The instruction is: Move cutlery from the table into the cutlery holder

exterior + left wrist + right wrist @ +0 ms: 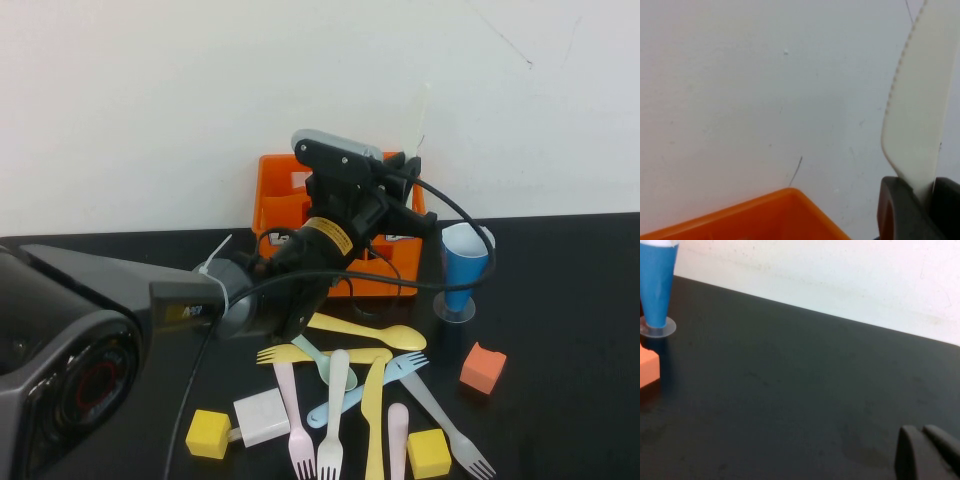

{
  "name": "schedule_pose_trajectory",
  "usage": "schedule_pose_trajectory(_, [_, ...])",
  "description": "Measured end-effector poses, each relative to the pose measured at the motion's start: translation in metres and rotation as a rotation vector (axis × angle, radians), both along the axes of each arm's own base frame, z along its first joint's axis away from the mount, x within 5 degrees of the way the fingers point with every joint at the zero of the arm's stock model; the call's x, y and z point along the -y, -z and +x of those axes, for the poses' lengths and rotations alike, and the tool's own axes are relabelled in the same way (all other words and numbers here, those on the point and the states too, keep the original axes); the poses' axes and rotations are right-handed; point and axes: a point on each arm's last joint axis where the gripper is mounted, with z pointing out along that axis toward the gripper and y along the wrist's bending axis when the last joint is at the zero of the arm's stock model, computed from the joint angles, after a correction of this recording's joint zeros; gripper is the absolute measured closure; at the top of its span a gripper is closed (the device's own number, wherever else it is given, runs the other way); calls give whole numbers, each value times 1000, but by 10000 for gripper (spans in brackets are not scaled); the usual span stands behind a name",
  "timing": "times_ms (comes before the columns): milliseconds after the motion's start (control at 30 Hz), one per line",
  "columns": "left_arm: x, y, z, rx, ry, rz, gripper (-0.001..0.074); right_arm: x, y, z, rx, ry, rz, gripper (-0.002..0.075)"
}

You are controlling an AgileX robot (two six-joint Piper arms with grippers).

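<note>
We are holding the white knife [912, 115] upright in our clamped left gripper [920, 200] above the orange cutlery holder [290, 195] for dropping in, while our right gripper [930, 450], fingers together, is held still well above the table [790, 390].

Blue paper cone cup [463, 265], point down in a clear round base, upright on the desk's far right part. Orange plastic block [483, 368] lying near it, nearer the camera. Two yellow plastic blocks: one [208, 434] at front left, touching a white charger cube [262, 417]; the other [428, 453] at front centre. Plain white wall [150, 90] behind.
</note>
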Motion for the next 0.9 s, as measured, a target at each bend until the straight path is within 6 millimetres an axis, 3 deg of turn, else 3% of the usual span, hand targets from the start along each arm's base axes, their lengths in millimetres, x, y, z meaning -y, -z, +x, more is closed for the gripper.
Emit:
schedule_pose_trajectory(167, [0, 4, 0, 10, 8, 75, 619, 0, 0, 0, 0, 0, 0, 730])
schedule_pose_trajectory(400, [0, 5, 0, 11, 8, 100, 432, 0, 0, 0, 0, 0, 0, 730])
schedule_pose_trajectory(567, [-1, -19, -3, 69, 6, 104, 402, 0, 0, 0, 0, 0, 0, 730])
schedule_pose_trajectory(667, [-8, -45, -11, 110, -1, 134, 441, 0, 0, 0, 0, 0, 0, 730])
schedule_pose_trajectory(800, [-25, -83, -37, 119, -10, 195, 636, 0, 0, 0, 0, 0, 0, 730])
schedule_pose_trajectory(900, [-45, -105, -65, 106, -14, 210, 705, 0, 0, 0, 0, 0, 0, 730])
